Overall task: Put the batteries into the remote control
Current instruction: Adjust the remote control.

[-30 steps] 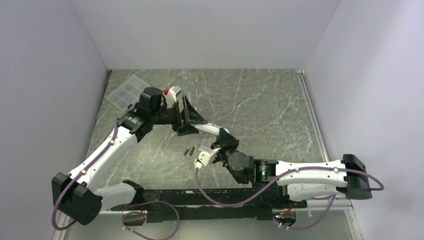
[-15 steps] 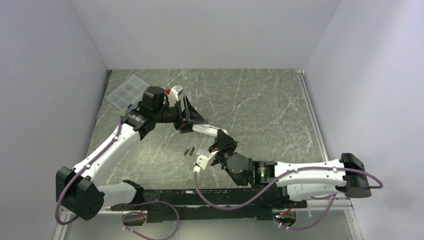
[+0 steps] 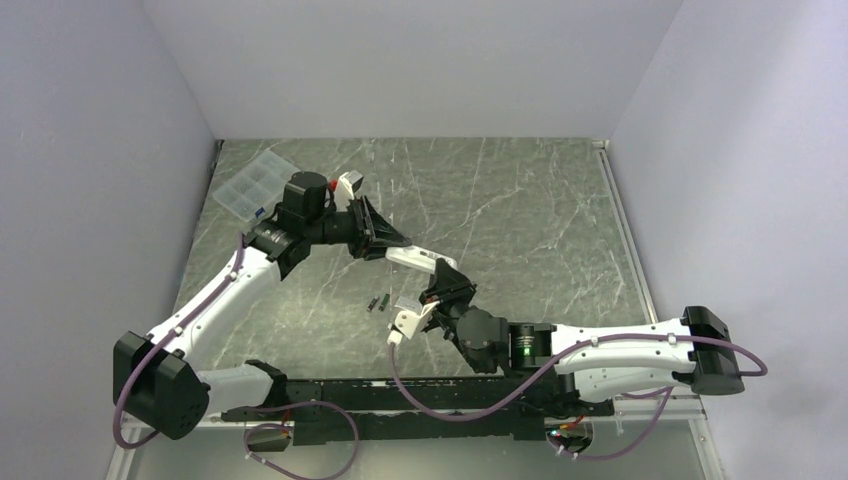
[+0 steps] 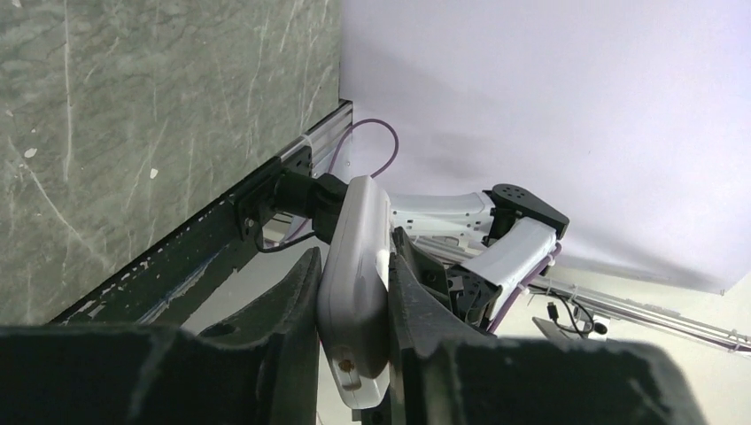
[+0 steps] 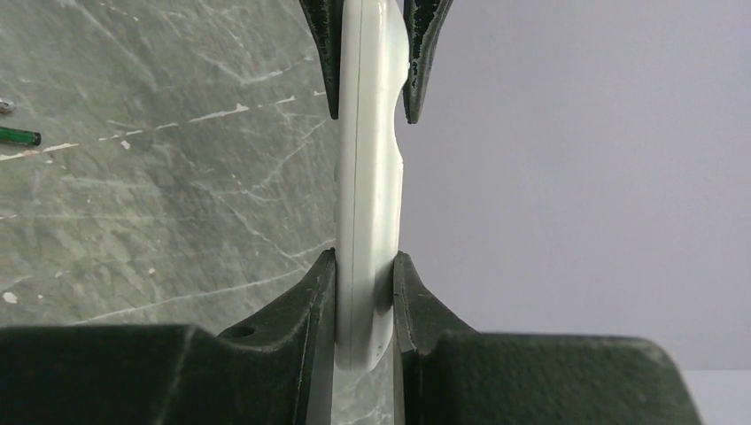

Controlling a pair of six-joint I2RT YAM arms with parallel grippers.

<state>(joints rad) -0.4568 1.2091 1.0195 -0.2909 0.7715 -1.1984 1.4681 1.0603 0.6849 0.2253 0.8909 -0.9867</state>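
My left fingers [image 4: 297, 305] have shut on the white oblong plastic remote [image 4: 354, 266] my right fingers [image 5: 321, 310] hold; I'd release right gently.

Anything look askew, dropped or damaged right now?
Nothing stands out. The remote control is off the table, clamped at opposite ends by the left gripper and the right gripper; no damage shows. The batteries lie together on the table.

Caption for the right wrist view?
The remote control clamped between right gripper and left gripper, a battery lying on the table.
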